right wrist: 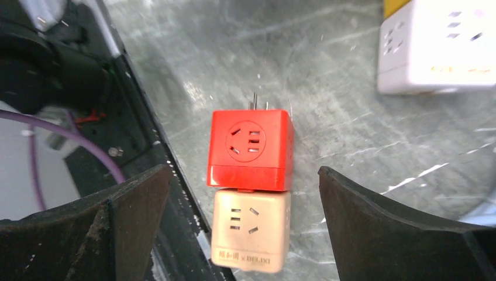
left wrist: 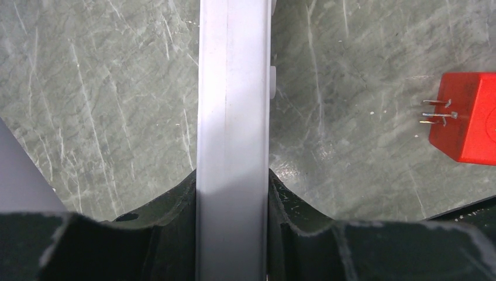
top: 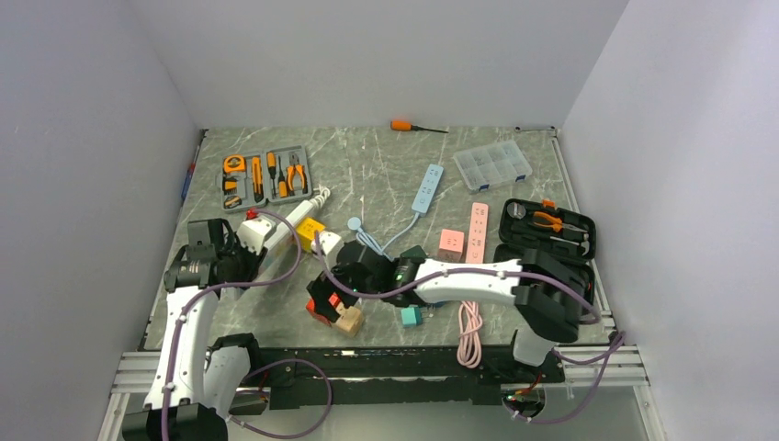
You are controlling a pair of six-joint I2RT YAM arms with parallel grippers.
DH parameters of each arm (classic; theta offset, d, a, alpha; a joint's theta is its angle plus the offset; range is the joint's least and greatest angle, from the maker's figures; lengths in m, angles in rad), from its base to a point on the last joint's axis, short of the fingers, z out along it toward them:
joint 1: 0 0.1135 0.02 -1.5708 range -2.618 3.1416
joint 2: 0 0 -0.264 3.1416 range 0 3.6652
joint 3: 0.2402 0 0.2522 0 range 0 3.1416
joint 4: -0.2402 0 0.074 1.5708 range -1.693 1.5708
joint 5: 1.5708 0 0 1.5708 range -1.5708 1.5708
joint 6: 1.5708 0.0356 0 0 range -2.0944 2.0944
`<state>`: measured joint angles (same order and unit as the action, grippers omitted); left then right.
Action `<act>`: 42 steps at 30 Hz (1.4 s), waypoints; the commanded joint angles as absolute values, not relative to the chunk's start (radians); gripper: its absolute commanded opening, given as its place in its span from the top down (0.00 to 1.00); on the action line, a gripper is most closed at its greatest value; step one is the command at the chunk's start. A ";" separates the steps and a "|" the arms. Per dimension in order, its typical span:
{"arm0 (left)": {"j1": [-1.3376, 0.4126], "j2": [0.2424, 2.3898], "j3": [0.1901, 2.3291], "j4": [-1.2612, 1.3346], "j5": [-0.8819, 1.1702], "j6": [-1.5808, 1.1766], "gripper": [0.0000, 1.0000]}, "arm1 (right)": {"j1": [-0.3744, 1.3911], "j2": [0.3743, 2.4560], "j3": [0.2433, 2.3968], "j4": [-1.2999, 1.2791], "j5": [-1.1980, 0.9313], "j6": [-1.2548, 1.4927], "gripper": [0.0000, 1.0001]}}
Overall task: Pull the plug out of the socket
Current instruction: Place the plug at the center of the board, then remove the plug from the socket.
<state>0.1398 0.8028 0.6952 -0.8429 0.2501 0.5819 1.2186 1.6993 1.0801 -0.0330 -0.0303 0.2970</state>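
Note:
The socket, a long white power strip (left wrist: 234, 117), runs between my left gripper's (left wrist: 233, 193) fingers, which are shut on its sides; it also shows in the top view as the white power strip (top: 296, 214). A red cube (right wrist: 250, 149) adapter lies on the table with its metal prongs bare, apart from the strip. A beige cube adapter (right wrist: 251, 228) butts against its other end. My right gripper (right wrist: 243, 175) hovers over the pair, open wide, touching neither. The left wrist view shows the red cube (left wrist: 468, 117) at its right edge.
A white cube socket (right wrist: 433, 47) and a yellow cube (top: 310, 232) sit just beyond the red cube. The black front rail (right wrist: 146, 146) runs close beside the cubes. Further off are a teal cube (top: 411, 316), pink strip (top: 477, 231), blue strip (top: 427, 188), grey tool tray (top: 265, 176) and black tool case (top: 547, 230).

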 commanded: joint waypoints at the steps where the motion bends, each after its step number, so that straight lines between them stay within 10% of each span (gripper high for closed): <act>1: 0.138 0.786 0.768 -0.800 0.346 0.589 1.00 | 1.145 1.545 1.069 0.005 -0.115 0.277 0.00; 42: 0.137 0.703 0.778 -0.863 0.396 0.627 1.00 | 0.934 2.215 1.681 -0.127 -0.189 0.134 0.01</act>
